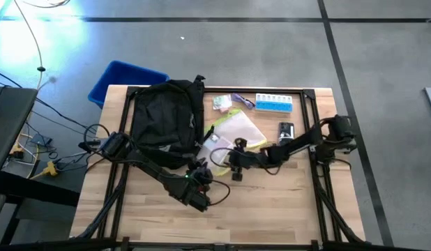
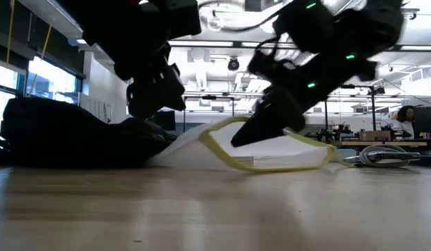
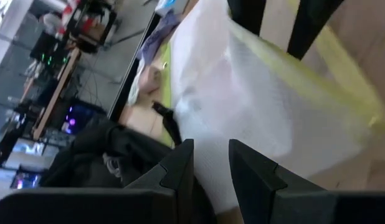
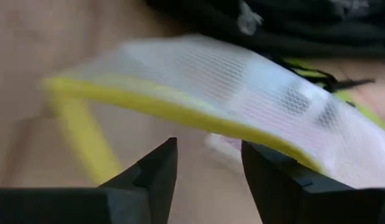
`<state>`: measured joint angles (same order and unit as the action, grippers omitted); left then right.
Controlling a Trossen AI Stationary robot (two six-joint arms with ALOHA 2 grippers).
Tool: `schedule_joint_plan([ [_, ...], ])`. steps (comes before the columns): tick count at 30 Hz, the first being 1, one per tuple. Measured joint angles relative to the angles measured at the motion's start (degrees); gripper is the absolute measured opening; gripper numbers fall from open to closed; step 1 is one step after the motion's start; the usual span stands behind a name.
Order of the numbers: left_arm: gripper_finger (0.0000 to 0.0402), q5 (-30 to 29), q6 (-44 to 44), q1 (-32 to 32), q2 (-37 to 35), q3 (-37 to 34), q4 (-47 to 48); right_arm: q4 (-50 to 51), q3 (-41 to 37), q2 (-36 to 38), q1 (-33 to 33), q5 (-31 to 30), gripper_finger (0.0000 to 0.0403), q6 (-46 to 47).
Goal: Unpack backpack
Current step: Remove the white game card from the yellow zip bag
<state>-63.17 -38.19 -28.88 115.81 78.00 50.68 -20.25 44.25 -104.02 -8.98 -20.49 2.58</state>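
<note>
My backpack lies slumped on the far left part of the table, its long axis running from the far edge toward me, its open mouth turned toward the table's middle. Spilling from that side is the clear mesh pouch with the yellow edge, which lies just beside the bag, one end lifted off the wood in the low view.

My left claw hangs near the bag's lower corner, nearer to the backpack than my other one. Past its fingers I see the pouch's white mesh close ahead and the black fabric off to one side. The jaws stand partly apart with a narrow gap; nothing sits between them, so I judge this claw released.

My right claw reaches in from the right and sits at the pouch's near edge. Its fingers are also partly spread, the yellow border just beyond the tips and not between them. Whether it touches the pouch I cannot tell; I judge it empty.

Beyond the pouch lie a blue pill organizer and a small dark gadget, already out. The pouch looks like the next thing to draw clear, away from the bag.
</note>
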Motion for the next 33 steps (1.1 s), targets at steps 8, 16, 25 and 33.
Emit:
schedule_joint_plan([
  [8,0.0083,1.49,-0.78,0.00,0.00,0.00,-0.97,3.30,6.11,-6.24,4.94,4.39,0.0205,3.61],
  [16,0.0083,3.01,-2.23,0.15,0.00,0.00,-0.98,9.41,7.19,-6.18,4.22,7.54,0.0196,9.57],
  [25,0.0083,3.12,-2.24,0.15,0.00,0.00,-1.01,28.36,6.58,4.33,-2.52,15.59,0.0195,18.41],
  [33,0.0083,4.04,-2.28,0.13,0.00,0.00,-1.03,29.12,6.64,12.66,-6.50,16.40,0.0195,7.13],
])
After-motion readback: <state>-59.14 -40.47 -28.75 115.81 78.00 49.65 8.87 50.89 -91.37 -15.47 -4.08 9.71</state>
